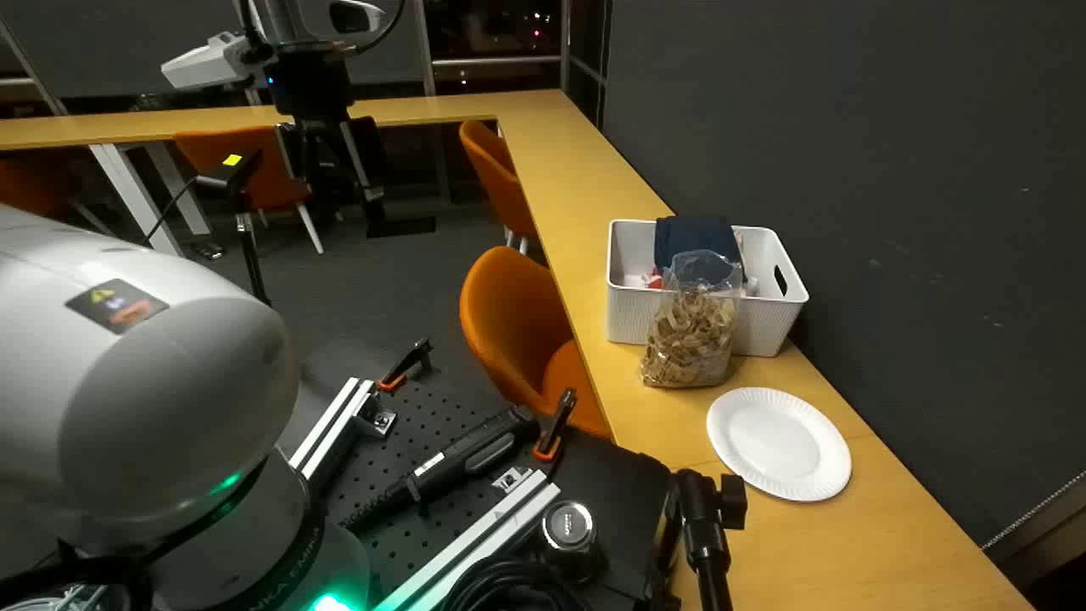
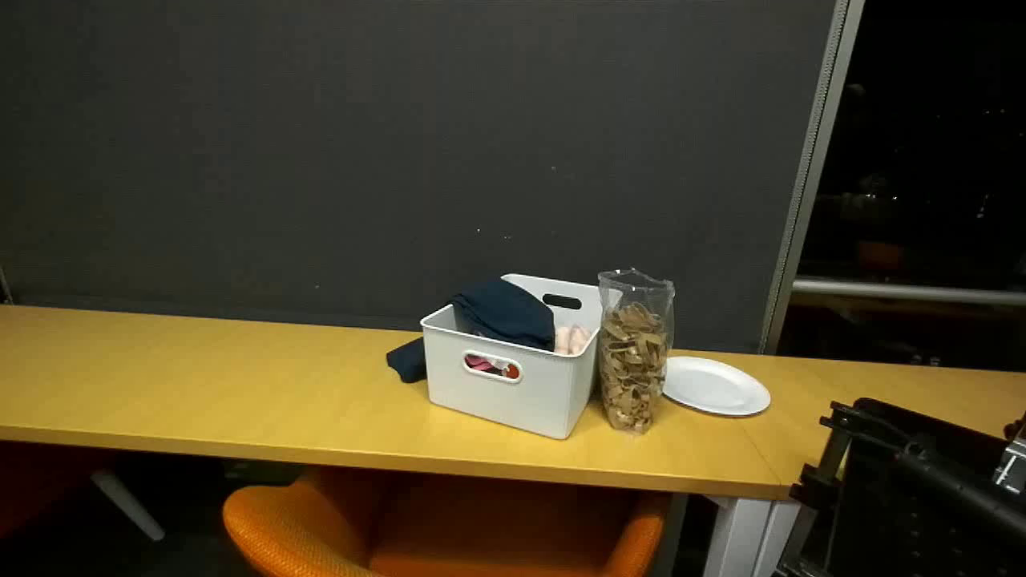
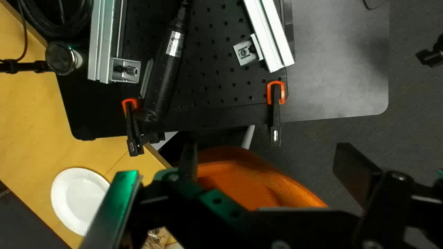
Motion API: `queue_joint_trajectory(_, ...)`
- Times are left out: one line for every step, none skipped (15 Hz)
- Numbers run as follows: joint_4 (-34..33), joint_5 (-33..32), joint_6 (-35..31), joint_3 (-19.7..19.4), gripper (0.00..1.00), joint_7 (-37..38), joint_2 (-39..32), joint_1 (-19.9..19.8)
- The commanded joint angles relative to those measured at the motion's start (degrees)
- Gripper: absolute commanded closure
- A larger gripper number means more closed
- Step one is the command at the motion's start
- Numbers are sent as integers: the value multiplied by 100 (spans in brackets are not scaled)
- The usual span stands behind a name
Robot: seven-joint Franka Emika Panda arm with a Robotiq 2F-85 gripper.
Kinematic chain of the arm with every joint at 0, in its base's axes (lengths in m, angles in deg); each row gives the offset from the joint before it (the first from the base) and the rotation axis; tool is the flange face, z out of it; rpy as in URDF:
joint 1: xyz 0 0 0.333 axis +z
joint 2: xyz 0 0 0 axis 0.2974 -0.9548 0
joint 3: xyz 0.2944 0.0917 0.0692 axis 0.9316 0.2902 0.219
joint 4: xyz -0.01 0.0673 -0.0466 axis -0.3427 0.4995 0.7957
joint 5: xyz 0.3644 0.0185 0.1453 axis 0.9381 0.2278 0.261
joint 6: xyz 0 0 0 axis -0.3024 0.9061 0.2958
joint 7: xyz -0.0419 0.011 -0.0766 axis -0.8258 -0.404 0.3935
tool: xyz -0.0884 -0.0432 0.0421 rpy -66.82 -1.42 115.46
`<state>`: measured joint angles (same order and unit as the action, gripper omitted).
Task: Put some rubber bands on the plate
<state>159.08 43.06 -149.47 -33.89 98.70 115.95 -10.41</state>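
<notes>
Hanging well apart from plate (image 1: pixel 779 444), gripper (image 1: pixel 335 182) has jaws spread wide, nothing btwn them. Rubber bands (image 2: pixel 633 365): afaict all in clear bag (image 2: pixel 639 290), standing just beside white bin (image 2: pixel 501 394), near plate; none on plate. Risks, my guess: bag looks tall & soft, so gripper cd snag plastic & tip it, bands spilling. Bands look tangled, prob. lift as a clump, w/ some dropping en route. Plate looks thin, cd slide if bumped. Text: robot arm (image 1: pixel 161 373) reads "NKA EMIK", start out of sight; warning sticker (image 1: pixel 117 305) & silver label (image 3: pixel 175 44) on black tool (image 3: pixel 161 81) too small/blurred to read.
</notes>
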Motion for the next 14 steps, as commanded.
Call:
queue_joint_trajectory(-5,-52,2,-79,0,44,-19,81)
queue_joint_trajectory(-5,-52,2,-79,0,44,-19,81)
queue_joint_trajectory(-5,-52,2,-79,0,44,-19,81)
queue_joint_trajectory(-5,-52,2,-79,0,44,-19,81)
queue_joint_trajectory(-5,-52,2,-79,0,44,-19,81)
queue_joint_trajectory(-5,-52,2,-79,0,44,-19,81)
queue_joint_trajectory(-5,-52,2,-79,0,44,-19,81)
queue_joint_trajectory(14,-144,-80,-135,0,-22,-32,6)
queue_joint_trajectory(32,-217,-152,-174,0,-56,-37,-38)
queue_joint_trajectory(5,-419,-230,-218,0,-50,-73,-183)
queue_joint_trajectory(-32,-603,-239,-257,0,-39,-109,-290)
queue_joint_trajectory(-76,-818,-303,-338,0,-63,-155,-427)
queue_joint_trajectory(-100,-997,-366,-395,0,-37,-200,-544)
queue_joint_trajectory(-178,-1223,-429,-480,0,-46,-279,-711)
